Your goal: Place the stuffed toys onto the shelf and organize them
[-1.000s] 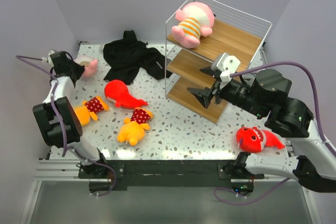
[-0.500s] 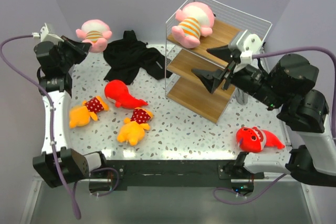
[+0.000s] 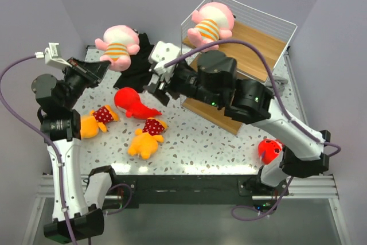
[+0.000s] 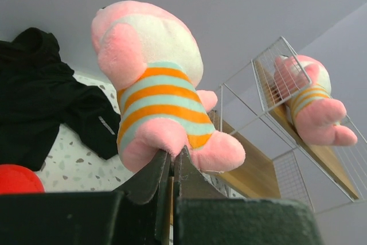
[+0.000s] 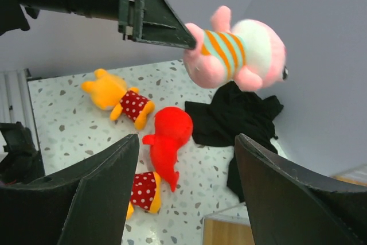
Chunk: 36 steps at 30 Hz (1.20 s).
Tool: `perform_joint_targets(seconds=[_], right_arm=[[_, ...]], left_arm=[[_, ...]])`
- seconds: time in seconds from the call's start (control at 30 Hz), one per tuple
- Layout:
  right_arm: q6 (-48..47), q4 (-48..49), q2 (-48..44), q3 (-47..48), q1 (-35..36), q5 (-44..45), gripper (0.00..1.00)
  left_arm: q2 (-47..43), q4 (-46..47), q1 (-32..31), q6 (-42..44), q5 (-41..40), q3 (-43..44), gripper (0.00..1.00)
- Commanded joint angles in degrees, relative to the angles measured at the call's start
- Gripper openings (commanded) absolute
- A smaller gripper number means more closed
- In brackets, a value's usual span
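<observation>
Hoisting a pink striped toy (image 3: 117, 47) high over the far-left corner of the bench (image 3: 200, 137), the left fingers (image 4: 150, 175) were pinched narrow on its lower edge, between the feet. The right fingers (image 5: 97, 193) were spread wide and empty above the black garment (image 3: 137, 64). The shelf (image 3: 258, 44) stood at the far-right corner with a second pink toy (image 3: 211, 24) lying on its top board.

The grip looked thin, so a good carry would likely be slow and level, with the toy lowered until it rested on a board before release. Setting it beside its twin would put like with like.

The left wrist view showed what the overhead view could not: only a fold of plush sat between the fingers. The right wrist view showed the toy hanging clear of the bench, with a red fish toy (image 5: 169, 136) and an orange toy (image 5: 114, 96) lying below. Only the overhead view caught another red toy (image 3: 269, 148) by the near edge toward the right, half hidden by the right arm.
</observation>
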Motion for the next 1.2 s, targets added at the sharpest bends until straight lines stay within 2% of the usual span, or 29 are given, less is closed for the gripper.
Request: perform_joint_targets(seconds=[0.0, 0.27, 0.5, 0.67, 0.77, 0.8, 0.93, 1.03, 1.1, 1.13, 1.17], right_arm=[[-4.09, 3.97, 1.60, 2.73, 4.08, 3.02, 0.72], [-10.95, 11.98, 6.52, -0.09, 5.49, 5.83, 0.76], [-12.97, 9.79, 13.81, 6.41, 5.49, 7.24, 0.76], [-14.91, 10.14, 16.80, 7.73, 5.40, 10.48, 0.74], [-15.61, 10.75, 16.63, 7.65, 5.31, 11.90, 0.62], [-15.61, 11.54, 16.37, 6.95, 5.23, 12.42, 0.43], [-16.14, 12.78, 15.05, 5.19, 5.14, 12.69, 0.14], [-16.40, 13.04, 14.43, 3.87, 5.14, 13.74, 0.07], [-16.06, 13.48, 13.82, 2.56, 5.14, 13.92, 0.12], [-15.53, 13.83, 13.47, 1.94, 5.14, 14.10, 0.29], [-14.83, 14.27, 13.03, 0.98, 4.96, 13.84, 0.37]], left_arm=[[-4.42, 1.64, -0.22, -1.97, 4.66, -2.70, 0.00], [-8.29, 0.24, -0.93, -2.15, 6.16, -3.76, 0.00], [-10.05, 0.85, -1.81, -4.60, 8.00, -3.75, 0.00], [-11.19, 1.38, -1.89, -5.58, 9.06, -2.97, 0.00], [-11.99, 0.50, -2.07, -5.31, 8.27, -2.52, 0.00], [-12.16, 0.41, -2.16, -5.31, 8.09, -2.52, 0.00], [-11.99, 0.24, -2.24, -5.31, 7.83, -3.05, 0.00], [-12.25, 0.32, -2.25, -5.49, 7.30, -2.61, 0.00], [-12.43, 0.15, -2.25, -5.40, 6.95, -1.91, 0.00], [-12.43, -0.03, -2.25, -5.40, 6.69, -1.73, 0.00], [-12.34, -0.11, -2.25, -5.32, 6.60, -1.56, 0.00]])
